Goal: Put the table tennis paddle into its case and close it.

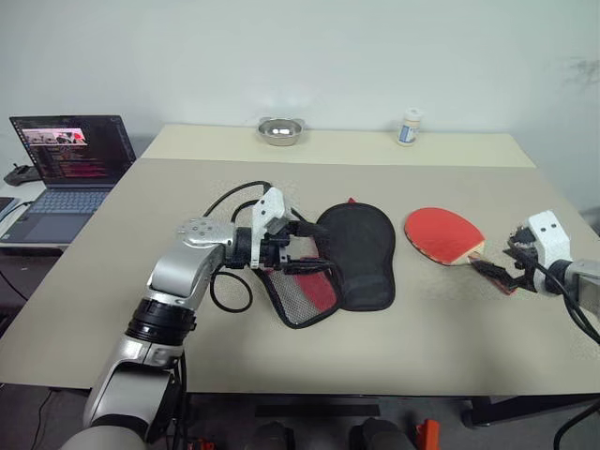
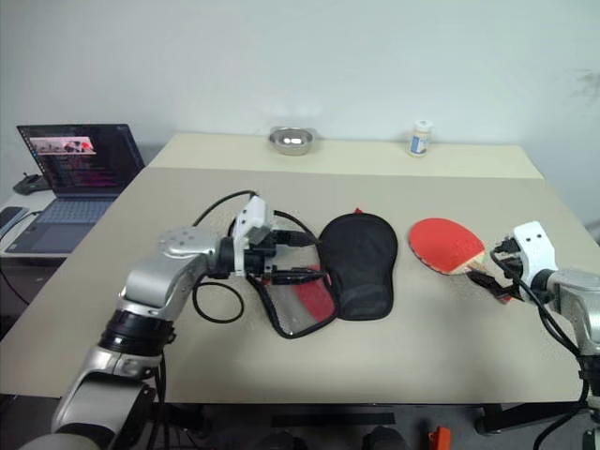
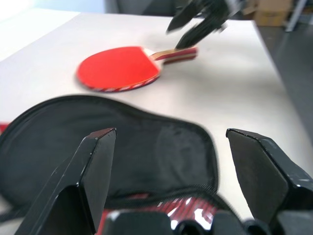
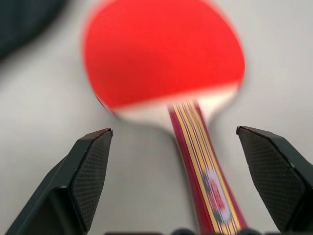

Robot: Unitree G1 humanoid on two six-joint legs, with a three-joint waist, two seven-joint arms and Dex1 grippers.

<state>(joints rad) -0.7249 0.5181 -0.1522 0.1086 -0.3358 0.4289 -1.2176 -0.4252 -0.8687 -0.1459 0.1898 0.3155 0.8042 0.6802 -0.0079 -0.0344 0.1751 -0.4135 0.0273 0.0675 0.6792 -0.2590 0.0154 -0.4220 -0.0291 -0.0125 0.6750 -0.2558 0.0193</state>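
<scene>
Table tennis paddle (image 1: 442,234) lying right of case (image 1: 361,253); right hand (image 4: 173,142) straddling its handle, spread wide; left hand (image 1: 302,253) gaping at case.

The table tennis paddle (image 1: 442,234) lies flat, red face up, its striped handle running between the right jaws, which stand wide apart. The case (image 1: 356,253), black side up, lies open at the left jaws, red mesh flap folded out.
</scene>
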